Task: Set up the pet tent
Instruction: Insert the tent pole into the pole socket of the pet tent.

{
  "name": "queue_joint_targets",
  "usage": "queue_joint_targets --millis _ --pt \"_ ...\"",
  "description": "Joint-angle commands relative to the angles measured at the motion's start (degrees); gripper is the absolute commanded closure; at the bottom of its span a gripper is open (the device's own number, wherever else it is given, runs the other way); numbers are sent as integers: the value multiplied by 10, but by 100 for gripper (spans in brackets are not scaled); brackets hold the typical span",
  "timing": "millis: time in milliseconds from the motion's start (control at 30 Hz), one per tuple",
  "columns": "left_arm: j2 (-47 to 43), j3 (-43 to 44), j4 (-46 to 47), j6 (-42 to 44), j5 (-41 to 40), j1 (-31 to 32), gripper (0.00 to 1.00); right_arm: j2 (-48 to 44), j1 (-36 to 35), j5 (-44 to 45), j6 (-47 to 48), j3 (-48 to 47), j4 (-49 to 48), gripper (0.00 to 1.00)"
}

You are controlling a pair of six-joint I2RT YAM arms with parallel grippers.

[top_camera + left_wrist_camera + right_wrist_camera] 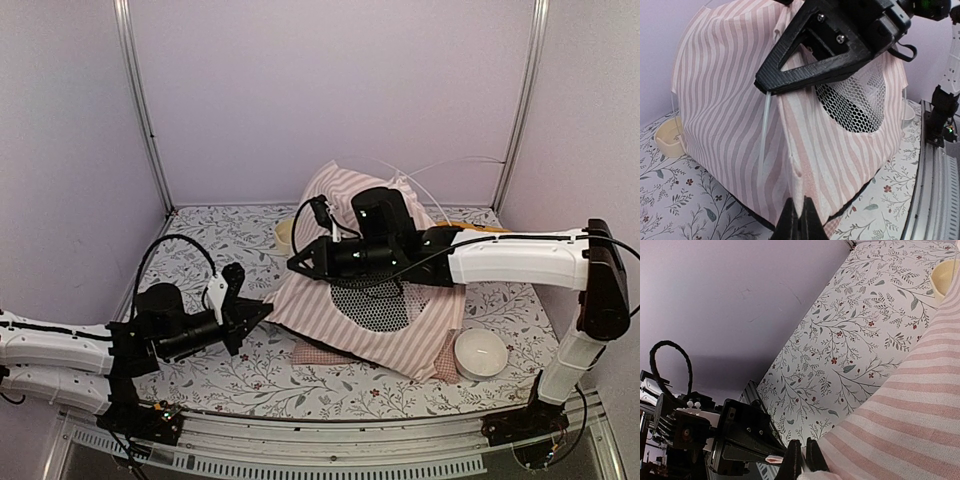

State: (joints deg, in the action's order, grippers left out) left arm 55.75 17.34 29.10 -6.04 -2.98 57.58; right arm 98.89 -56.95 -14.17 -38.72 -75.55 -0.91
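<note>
Pet tent [335, 315]: pink/white striped fabric, slumped dome shape, centre-right on table [200, 245] w/ floral-print cloth. Oval black mesh window [378, 305], honeycomb weave, on near face. R gripper [296, 265]: black, wedge-shaped, jaws pinched tight on tent fabric, upper left side. L gripper [264, 312]: jaws closed on tent's low left corner hem. Pink checked cushion [322, 356]: flat, soft, under tent's near edge. White round bowl [480, 352] just beside tent's near right corner. Cream bowl [283, 236] at tent's far left. Thin white pole [763, 135] runs down tent from R gripper tip.
</note>
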Motion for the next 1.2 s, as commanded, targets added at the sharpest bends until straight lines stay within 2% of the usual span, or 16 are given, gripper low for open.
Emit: queue_joint_targets --millis 0,333,1167 --pt "5 -14 4 -7 11 -7 100 -45 15 40 13 15 -28 100" --pt "-1 -29 17 -31 24 -27 100 -60 18 1 18 47 -71 100" --pt "14 -30 26 -42 50 -41 100 -77 18 -16 13 88 -125 100"
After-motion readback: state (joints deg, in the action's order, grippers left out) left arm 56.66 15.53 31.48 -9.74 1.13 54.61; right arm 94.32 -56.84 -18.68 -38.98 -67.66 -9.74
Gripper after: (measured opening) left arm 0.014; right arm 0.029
